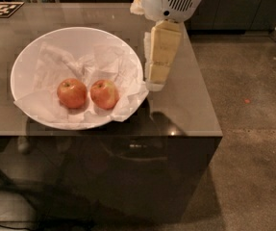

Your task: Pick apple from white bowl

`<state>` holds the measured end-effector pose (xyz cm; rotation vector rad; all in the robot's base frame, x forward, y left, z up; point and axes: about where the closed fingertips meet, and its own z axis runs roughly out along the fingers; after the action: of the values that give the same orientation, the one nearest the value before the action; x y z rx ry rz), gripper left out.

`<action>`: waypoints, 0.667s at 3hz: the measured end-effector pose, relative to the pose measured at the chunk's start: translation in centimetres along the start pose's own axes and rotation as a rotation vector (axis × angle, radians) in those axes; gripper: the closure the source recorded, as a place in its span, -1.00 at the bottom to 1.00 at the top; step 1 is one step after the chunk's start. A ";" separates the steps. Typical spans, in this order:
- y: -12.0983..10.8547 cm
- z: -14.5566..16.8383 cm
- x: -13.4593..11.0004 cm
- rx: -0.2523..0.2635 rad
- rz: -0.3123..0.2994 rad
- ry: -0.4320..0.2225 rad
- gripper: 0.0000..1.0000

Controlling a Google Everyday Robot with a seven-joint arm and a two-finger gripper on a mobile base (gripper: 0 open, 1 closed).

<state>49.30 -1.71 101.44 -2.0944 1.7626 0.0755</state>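
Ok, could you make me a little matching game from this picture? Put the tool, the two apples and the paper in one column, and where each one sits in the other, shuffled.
Things
1. tool
2. apple with pale patch
3. apple with dark stem dimple
4. crumpled paper

Places
A. in the white bowl, on the picture's left of the pair
B. lining the white bowl, under the fruit
C. outside the white bowl, just off its right rim, over the table
D. in the white bowl, on the picture's right of the pair

Pairs: 1-C, 2-D, 3-A, 4-B
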 end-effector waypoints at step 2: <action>-2.0 8.0 -1.4 -0.150 0.043 -0.023 -1.00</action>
<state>52.63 2.54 95.10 -2.1495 1.8394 0.2505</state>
